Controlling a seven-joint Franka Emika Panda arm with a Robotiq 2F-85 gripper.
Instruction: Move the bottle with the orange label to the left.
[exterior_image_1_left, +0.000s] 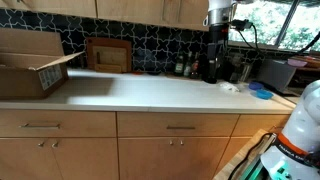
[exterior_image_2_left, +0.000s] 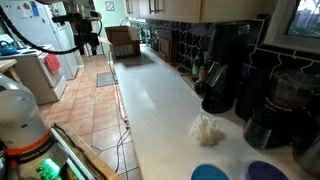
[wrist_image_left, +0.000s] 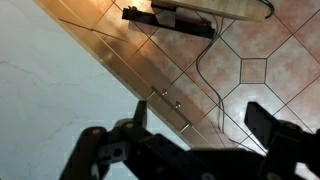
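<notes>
Several small dark bottles stand against the tiled backsplash at the back of the counter in both exterior views (exterior_image_1_left: 183, 68). One squat bottle among them shows an orange-red patch; I take it for the bottle with the orange label (exterior_image_2_left: 198, 72). My gripper (exterior_image_1_left: 213, 68) hangs from the white arm high above the counter's front edge, well away from that cluster and not touching it. In the wrist view the gripper (wrist_image_left: 203, 115) is open and empty. That view shows the counter edge, the cabinet fronts and the tiled floor; no bottle is in it.
A cardboard box (exterior_image_1_left: 30, 62) sits at the counter's left end, and a wooden board (exterior_image_1_left: 108, 54) leans on the backsplash. A crumpled white wad (exterior_image_2_left: 207, 128), blue lids (exterior_image_1_left: 261, 93) and dark appliances (exterior_image_2_left: 272, 100) crowd the right end.
</notes>
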